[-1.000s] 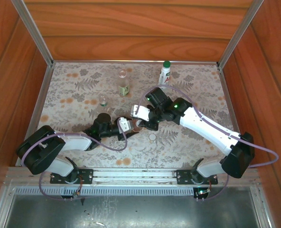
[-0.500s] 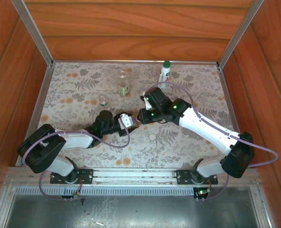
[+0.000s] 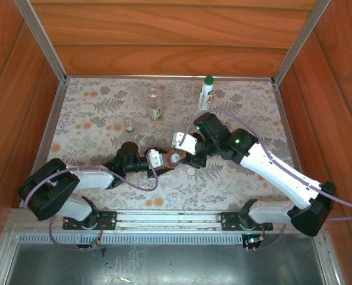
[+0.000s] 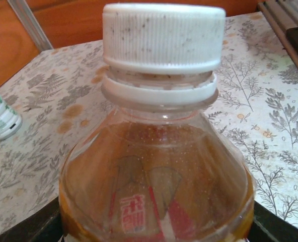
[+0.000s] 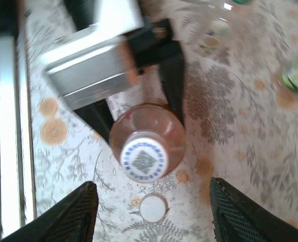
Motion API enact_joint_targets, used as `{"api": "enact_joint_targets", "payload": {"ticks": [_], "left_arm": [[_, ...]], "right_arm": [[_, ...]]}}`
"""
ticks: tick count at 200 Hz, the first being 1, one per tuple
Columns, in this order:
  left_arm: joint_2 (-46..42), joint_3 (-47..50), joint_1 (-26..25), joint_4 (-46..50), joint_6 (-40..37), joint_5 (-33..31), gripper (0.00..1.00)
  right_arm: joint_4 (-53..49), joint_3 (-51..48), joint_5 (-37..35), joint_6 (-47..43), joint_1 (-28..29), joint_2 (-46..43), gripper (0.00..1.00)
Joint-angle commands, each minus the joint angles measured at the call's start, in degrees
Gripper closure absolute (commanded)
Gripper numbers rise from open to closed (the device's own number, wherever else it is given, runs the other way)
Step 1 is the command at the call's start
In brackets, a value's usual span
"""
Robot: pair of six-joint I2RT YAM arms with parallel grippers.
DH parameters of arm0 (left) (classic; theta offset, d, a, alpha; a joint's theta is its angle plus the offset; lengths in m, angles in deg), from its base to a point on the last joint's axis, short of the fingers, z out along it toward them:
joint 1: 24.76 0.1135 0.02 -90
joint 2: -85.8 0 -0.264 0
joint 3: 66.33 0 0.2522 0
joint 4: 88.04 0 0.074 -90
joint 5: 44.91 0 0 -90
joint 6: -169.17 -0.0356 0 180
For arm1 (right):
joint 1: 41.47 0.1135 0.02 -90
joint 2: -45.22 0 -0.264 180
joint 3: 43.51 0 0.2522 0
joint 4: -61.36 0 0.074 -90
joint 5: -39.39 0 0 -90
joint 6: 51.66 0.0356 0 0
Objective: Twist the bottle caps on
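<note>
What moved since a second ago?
The right gripper twisted, then drew back rightward, open, uncovering the white cap on the amber bottle. The left gripper kept gripping that bottle; the loose cap and the other bottles stayed put.

The floral tabletop (image 3: 93,124) is carrying a white bottle (image 3: 207,94), clear bottle (image 3: 154,108), tiny bottle (image 3: 129,126) and loose white cap (image 3: 191,171).

Top external: high above and behind the near edge of the table (image 3: 93,107), tilted down, covering it edge to edge. Left wrist: very close to the amber bottle (image 4: 154,181), level with its neck, facing across the table. Right wrist: near, directly above, facing down. Shared by all three: bottle and white cap (image 4: 164,38).
</note>
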Motion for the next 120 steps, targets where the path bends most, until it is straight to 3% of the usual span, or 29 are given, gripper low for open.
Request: {"api": "enact_joint_targets", "payload": {"ticks": [1,93,120], "left_arm": [[-0.3,-0.3,-0.3,-1.2,0.0,3.2,0.39],[-0.3,-0.4,-0.3,-0.9,0.2,3.4,0.39],[-0.2,-0.5,-0.4,-0.9,0.3,3.5,0.38]], "right_arm": [[-4.3,2.4,4.7,-17.5,1.1,1.8,0.39],[-3.5,3.6,1.4,-18.2,2.3,7.3,0.58],[-2.7,3.2,1.1,-17.9,2.4,7.7,0.58]]}}
